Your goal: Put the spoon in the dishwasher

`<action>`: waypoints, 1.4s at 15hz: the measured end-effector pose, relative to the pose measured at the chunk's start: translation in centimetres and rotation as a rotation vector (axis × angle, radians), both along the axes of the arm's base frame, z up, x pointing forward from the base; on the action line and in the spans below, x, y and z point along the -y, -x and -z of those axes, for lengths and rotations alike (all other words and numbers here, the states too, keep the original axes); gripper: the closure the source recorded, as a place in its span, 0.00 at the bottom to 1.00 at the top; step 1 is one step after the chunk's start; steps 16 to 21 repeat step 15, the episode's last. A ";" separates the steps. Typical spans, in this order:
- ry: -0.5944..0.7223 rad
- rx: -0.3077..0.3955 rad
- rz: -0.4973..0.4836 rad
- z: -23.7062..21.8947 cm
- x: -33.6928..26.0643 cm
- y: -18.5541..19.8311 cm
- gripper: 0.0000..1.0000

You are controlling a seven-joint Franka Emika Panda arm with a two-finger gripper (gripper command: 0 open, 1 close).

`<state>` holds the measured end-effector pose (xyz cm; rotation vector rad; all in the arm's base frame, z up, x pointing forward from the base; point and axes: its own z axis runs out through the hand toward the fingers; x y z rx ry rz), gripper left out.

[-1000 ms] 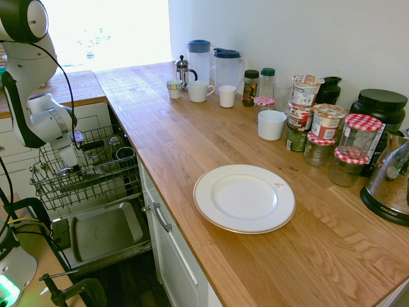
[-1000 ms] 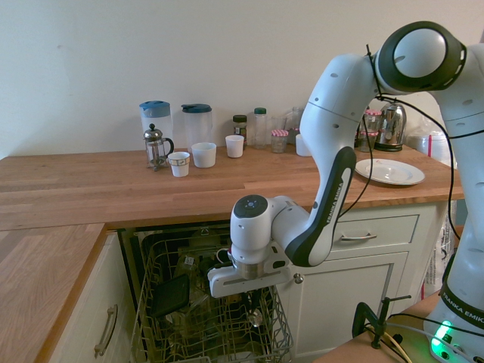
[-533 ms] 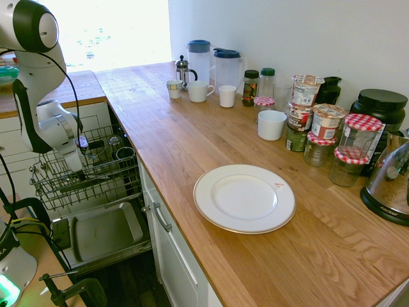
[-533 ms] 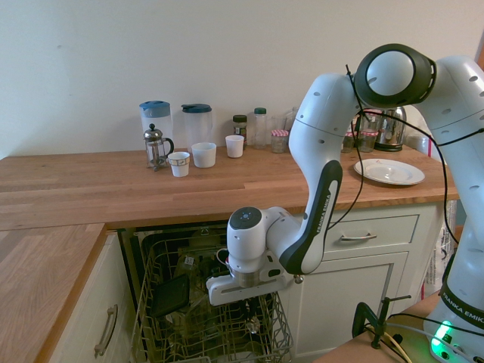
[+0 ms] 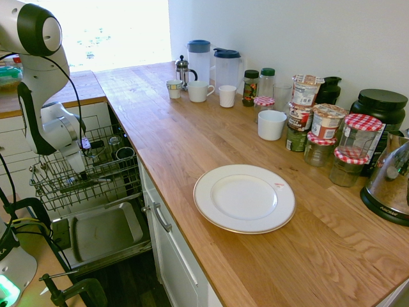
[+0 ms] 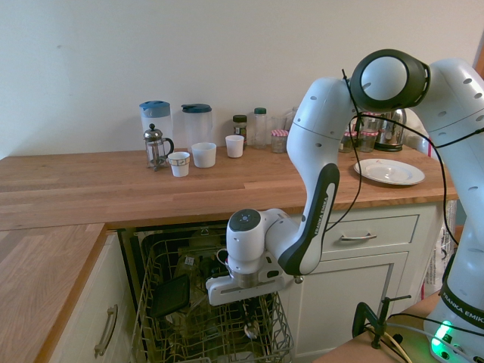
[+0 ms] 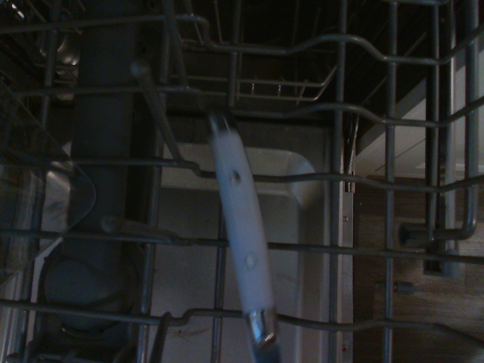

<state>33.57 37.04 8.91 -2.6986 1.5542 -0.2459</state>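
Inside dishwasher [image 6: 189, 318]: spoon [image 6: 250, 321] upright, bowl down

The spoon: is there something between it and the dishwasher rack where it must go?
Nothing visible blocks it. The tool hangs inside the wire rack of the open dishwasher, and the spoon points down among the rack's wires in the wrist view.

The slim spoon with a white, riveted handle and silver metal ends [image 7: 243, 242] hangs near upright among the wires of the grey-silver wire basket rack of the built-in dishwasher [image 5: 64, 182], its long handle running from about six o'clock toward twelve in the wrist view. In the second exterior view its small bowl [image 6: 250, 330] points down inside the pulled-out rack [image 6: 155, 302].
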 end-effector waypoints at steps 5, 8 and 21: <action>-0.005 0.011 -0.001 -0.4 -0.3 0.0 0.00; -0.015 0.037 0.015 -2.7 -0.2 -0.2 0.00; -0.006 0.084 0.035 -12.9 0.6 2.1 0.00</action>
